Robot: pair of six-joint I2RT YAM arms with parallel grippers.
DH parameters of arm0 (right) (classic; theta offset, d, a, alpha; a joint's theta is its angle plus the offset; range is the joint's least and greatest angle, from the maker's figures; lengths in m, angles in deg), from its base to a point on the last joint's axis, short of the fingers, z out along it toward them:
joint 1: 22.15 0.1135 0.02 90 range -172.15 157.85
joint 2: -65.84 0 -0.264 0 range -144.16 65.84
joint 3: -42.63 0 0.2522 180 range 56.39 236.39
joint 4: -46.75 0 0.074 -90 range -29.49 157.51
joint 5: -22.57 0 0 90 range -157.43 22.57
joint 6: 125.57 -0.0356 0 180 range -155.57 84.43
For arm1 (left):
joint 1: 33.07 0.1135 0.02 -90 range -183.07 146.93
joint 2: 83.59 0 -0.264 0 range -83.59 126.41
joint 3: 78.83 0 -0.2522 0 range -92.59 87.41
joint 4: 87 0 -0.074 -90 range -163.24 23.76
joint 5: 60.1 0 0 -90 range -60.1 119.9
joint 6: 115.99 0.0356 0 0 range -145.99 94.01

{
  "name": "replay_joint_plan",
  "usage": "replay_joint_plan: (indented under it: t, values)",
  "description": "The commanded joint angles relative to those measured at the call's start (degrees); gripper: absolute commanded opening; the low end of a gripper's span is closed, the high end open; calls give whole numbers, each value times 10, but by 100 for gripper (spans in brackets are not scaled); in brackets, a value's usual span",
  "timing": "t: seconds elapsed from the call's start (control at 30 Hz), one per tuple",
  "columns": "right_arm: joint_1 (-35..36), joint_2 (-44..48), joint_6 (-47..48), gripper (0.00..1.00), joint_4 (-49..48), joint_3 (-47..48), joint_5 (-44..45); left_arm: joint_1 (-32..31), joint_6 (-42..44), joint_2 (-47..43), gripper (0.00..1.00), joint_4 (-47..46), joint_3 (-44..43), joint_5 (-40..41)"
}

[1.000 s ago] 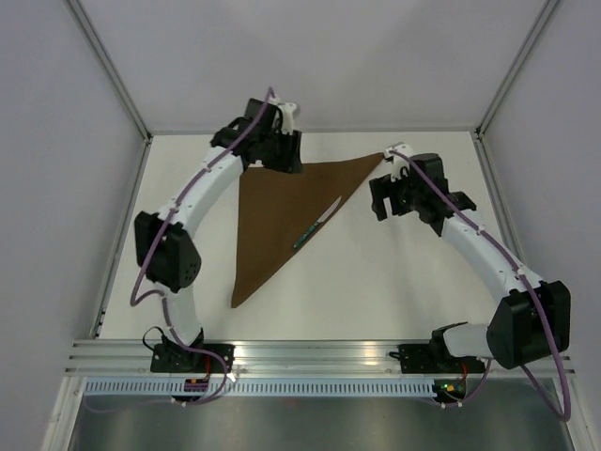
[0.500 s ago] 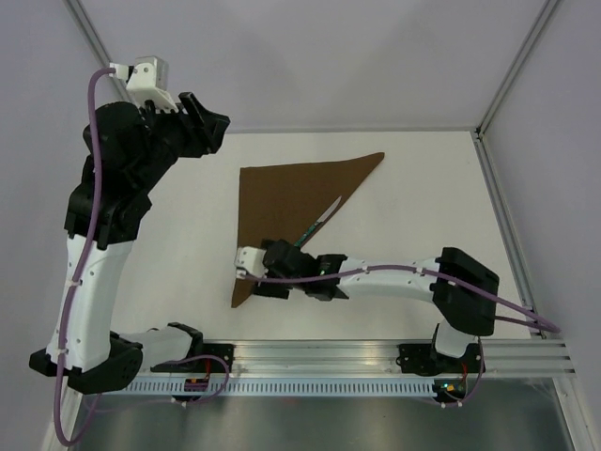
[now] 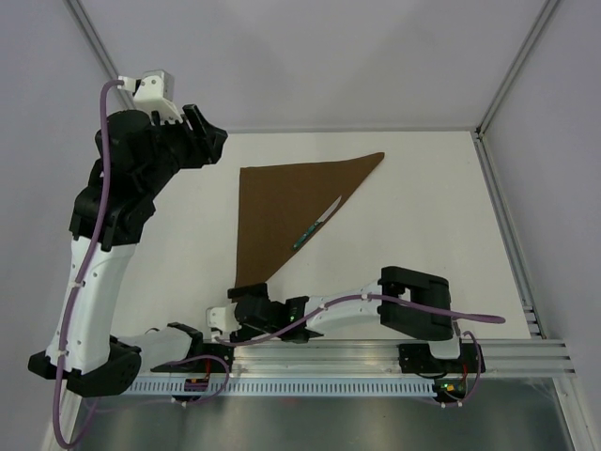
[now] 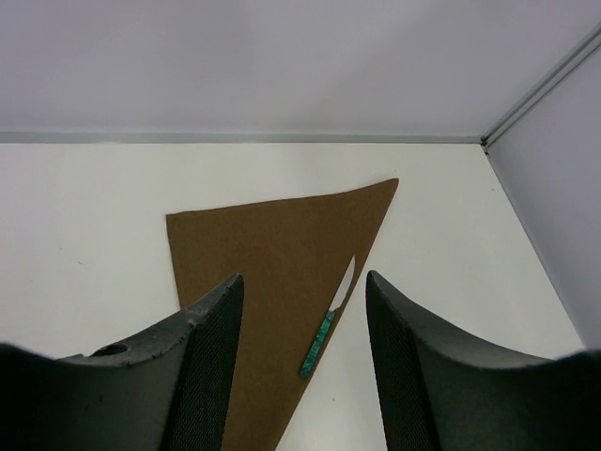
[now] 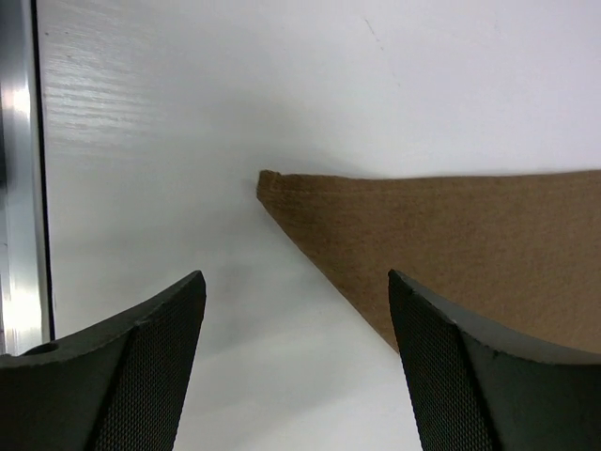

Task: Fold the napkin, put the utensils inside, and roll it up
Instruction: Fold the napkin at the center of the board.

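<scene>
The dark brown napkin (image 3: 277,202) lies flat, folded into a triangle, with its near tip by the front rail. A knife (image 3: 315,225) with a green handle lies along its long right edge. My left gripper (image 3: 211,141) is raised high over the table's far left, open and empty. It looks down on the napkin (image 4: 263,254) and the knife (image 4: 324,329). My right gripper (image 3: 242,310) is low over the napkin's near tip, open and empty. In the right wrist view (image 5: 296,277) the napkin's corner (image 5: 282,188) lies just ahead of the fingers.
An aluminium rail (image 3: 319,352) runs along the near edge, and it also shows in the right wrist view (image 5: 19,188). White walls (image 3: 310,56) close the back and sides. My right arm (image 3: 376,301) lies stretched leftward just above the rail.
My left arm lifted off the napkin's far corner and now stands high. My right gripper swung from the far right corner across to the napkin's near tip, coming closer to the rail.
</scene>
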Motion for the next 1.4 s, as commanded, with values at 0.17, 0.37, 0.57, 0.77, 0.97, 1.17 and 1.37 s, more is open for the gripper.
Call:
replay_joint_plan:
  t: [0.17, 0.37, 0.57, 0.77, 0.97, 1.17, 1.37]
  values:
    - [18, -55, 33, 84, -78, 44, 46, 1, -9, -22, 59, 7, 3, 6]
    - [18, -81, 41, 78, -97, 50, 60, 1, -5, -25, 59, 6, 13, 3]
    - [17, -90, 44, 67, -102, 48, 64, 1, -1, -24, 59, 6, 19, 1]
    - [13, -90, 40, 52, -100, 52, 63, 1, 1, -18, 59, 7, 21, -3]
    - [6, -84, 30, 30, -80, 71, 56, 1, 7, -17, 58, 7, 22, -3]
    - [2, -72, 18, 19, -64, 81, 49, 2, 9, -14, 57, 6, 21, -5]
    - [-12, -58, -7, 15, -25, 108, 36, 1, 13, -10, 57, 7, 16, -8]
